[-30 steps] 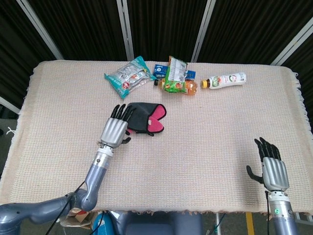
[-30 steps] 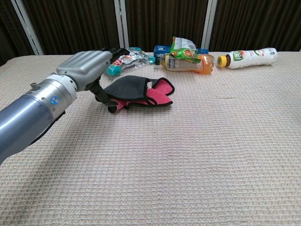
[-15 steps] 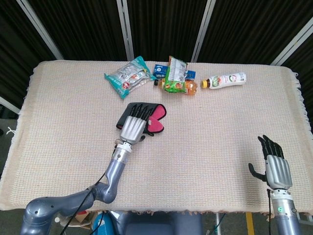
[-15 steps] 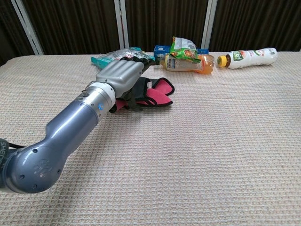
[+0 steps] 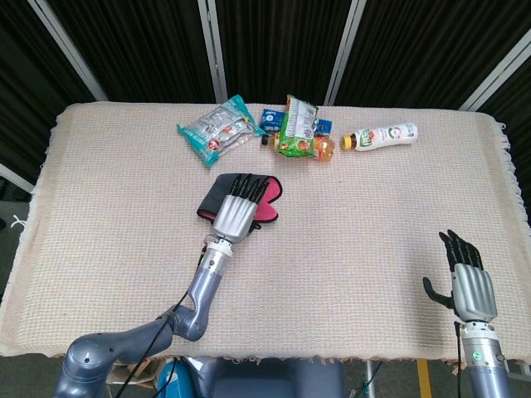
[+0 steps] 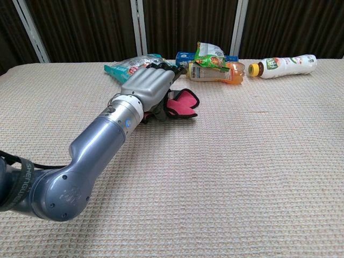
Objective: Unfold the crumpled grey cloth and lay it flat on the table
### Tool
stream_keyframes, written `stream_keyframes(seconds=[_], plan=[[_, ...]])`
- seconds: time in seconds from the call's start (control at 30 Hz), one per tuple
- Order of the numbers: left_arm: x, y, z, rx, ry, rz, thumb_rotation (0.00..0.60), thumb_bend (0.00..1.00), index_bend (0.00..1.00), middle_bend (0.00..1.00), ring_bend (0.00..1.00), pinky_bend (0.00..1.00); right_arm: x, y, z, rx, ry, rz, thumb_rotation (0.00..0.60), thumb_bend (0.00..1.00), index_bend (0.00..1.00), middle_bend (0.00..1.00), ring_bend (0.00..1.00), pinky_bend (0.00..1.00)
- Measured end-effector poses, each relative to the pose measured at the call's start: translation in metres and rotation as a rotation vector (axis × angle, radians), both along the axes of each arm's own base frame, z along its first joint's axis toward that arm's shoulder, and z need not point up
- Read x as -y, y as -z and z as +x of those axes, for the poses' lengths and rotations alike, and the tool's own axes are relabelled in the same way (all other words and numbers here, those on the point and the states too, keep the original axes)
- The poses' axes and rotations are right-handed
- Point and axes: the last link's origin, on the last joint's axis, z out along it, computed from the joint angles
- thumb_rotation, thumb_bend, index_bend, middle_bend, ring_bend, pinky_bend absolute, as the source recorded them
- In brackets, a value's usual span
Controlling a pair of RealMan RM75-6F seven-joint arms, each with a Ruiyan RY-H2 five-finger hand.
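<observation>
The crumpled cloth, dark grey with a pink inner side, lies folded on the beige table cover a little behind the table's middle. My left hand lies on top of it with its fingers stretched out across the fabric, hiding some of the grey part. In the chest view the same left hand covers the cloth from the left, and only the pink flap and a dark edge show. My right hand hovers near the front right edge, fingers spread, holding nothing.
Along the back stand a silver snack packet, a small blue box, a green packet on an orange drink bottle, and a white bottle lying on its side. The woven table cover ends in fringed edges.
My left hand has slid right from the cloth's left edge onto the top of the cloth. The right hand has barely moved.
</observation>
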Motion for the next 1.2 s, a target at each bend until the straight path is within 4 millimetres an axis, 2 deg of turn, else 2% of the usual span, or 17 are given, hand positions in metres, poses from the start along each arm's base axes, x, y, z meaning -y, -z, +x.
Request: stream_keyframes(seconds=[0.27,0.53,0.63,0.73,0.9,1.03,1.2], plan=[[-0.010,-0.016,-0.009,0.028,-0.009,0.041,0.600,0.27,0.10,0.08,0.00,0.00,-0.001,0.002,0.000,-0.005,-0.001,0.000,0.600,0.35,0.00,0.00,0.00,0.01],[-0.012,-0.029,-0.023,0.038,-0.023,0.055,0.600,0.29,0.11,0.08,0.00,0.00,0.000,0.002,0.002,-0.010,-0.005,-0.001,0.600,0.35,0.00,0.00,0.00,0.01],[-0.011,-0.033,-0.027,0.041,-0.022,0.057,0.600,0.30,0.18,0.09,0.00,0.00,0.000,0.002,0.002,-0.010,-0.005,-0.001,0.600,0.35,0.00,0.00,0.00,0.01],[-0.008,-0.036,-0.031,0.050,-0.021,0.051,0.600,0.31,0.37,0.10,0.00,0.00,0.000,0.002,0.003,-0.009,-0.006,-0.001,0.600,0.35,0.00,0.00,0.00,0.01],[-0.004,-0.040,-0.043,0.036,-0.022,0.052,0.600,0.32,0.57,0.13,0.00,0.00,-0.001,0.003,0.004,-0.010,-0.011,0.004,0.600,0.35,0.00,0.00,0.00,0.01],[-0.005,-0.041,-0.043,0.039,-0.030,0.051,0.600,0.33,0.63,0.16,0.00,0.00,-0.001,0.003,0.005,-0.010,-0.014,0.004,0.600,0.35,0.00,0.00,0.00,0.01],[-0.005,-0.042,-0.040,0.042,-0.024,0.053,0.600,0.36,0.61,0.16,0.00,0.00,-0.001,0.003,0.005,-0.009,-0.014,0.004,0.600,0.35,0.00,0.00,0.00,0.01]])
